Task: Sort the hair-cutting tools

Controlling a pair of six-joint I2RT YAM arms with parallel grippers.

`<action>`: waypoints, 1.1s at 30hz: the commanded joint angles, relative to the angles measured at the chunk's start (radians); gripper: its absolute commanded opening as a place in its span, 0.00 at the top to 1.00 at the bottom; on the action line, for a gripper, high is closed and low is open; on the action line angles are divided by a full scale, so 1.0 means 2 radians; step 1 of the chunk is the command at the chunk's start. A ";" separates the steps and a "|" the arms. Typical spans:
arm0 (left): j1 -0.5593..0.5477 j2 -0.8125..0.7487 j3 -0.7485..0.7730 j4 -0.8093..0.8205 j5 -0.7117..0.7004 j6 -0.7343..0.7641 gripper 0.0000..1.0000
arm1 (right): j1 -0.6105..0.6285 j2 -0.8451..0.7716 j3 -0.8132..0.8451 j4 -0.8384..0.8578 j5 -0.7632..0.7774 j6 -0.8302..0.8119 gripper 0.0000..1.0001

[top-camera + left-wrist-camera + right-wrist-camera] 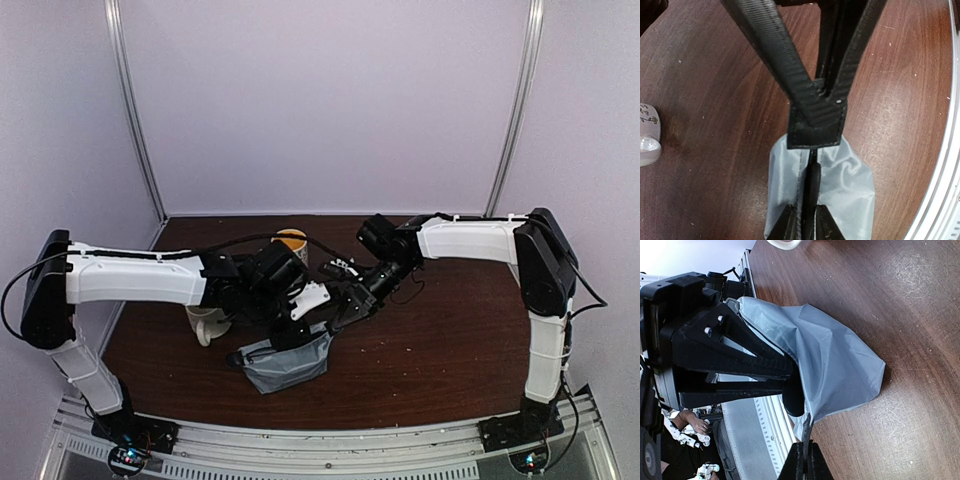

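The grey zip pouch (290,368) lies near the table's front edge, its mouth held up. My right gripper (805,442) is shut on the pouch's dark zip edge and pulls it open; it also shows in the top view (340,318). My left gripper (807,210) is closing at the pouch (850,185) mouth. A narrow black piece with a rounded end (792,397) shows at the pouch (835,360) opening. I cannot tell what it is. The left gripper sits over the pouch in the top view (292,335). The tools are out of view.
One cream mug (205,322) stands left of the pouch under the left arm and also shows in the right wrist view. A second mug (292,240) stands behind the grippers. The metal rail (330,440) runs along the table's front edge.
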 commanded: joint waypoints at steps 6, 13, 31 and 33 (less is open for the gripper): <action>0.007 0.021 0.025 0.016 0.004 0.006 0.90 | -0.003 0.003 0.016 -0.009 0.002 -0.007 0.98; 0.008 0.024 0.025 0.019 0.017 0.012 0.94 | -0.003 0.003 0.016 -0.010 0.000 -0.008 0.98; 0.007 0.039 0.023 -0.021 -0.023 -0.005 1.00 | -0.009 0.010 0.010 0.001 -0.048 0.006 0.98; 0.007 0.043 0.027 -0.020 -0.019 -0.005 1.00 | -0.008 0.012 0.012 0.001 -0.054 0.008 0.98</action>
